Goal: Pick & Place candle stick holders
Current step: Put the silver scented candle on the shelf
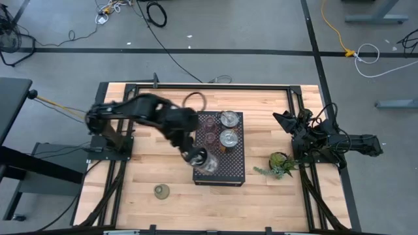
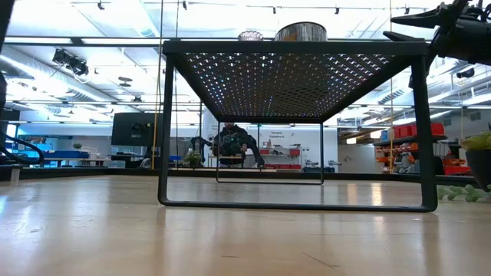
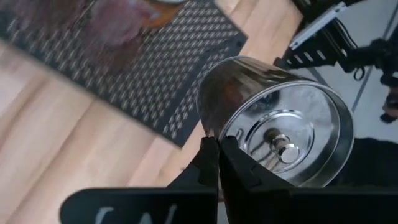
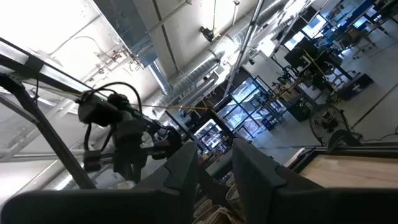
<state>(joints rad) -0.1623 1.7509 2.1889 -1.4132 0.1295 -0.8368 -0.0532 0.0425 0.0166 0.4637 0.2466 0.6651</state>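
Note:
A black perforated metal stand [image 1: 225, 168] stands mid-table. On its far part sit two clear silvery candle stick holders [image 1: 228, 119] [image 1: 228, 138] and two pinkish-red ones [image 1: 209, 122] [image 1: 210, 137]. My left gripper [image 1: 196, 156] is shut on a third silvery holder [image 3: 273, 124] over the stand's near left part. The olive-green holder [image 1: 161, 190] rests on its base on the wood near the table's front edge. My right gripper [image 4: 214, 168] is open and empty at the table's right edge, its fingers pointing up into the room. My left gripper pinches the silvery holder's rim [image 3: 219, 132] between its two fingers, one finger [image 3: 239, 163] inside the cup and one outside. The holder is tipped on its side, its mouth and inner pin [image 3: 283, 148] facing my wrist camera. It hangs above the stand.
A small green potted plant [image 1: 281, 163] stands right of the stand, close to my right arm [image 1: 326, 140]. Black rails frame the table. Bare wood lies left of the stand and along the near edge. In the low view the stand's top [image 2: 295, 47] carries two holders.

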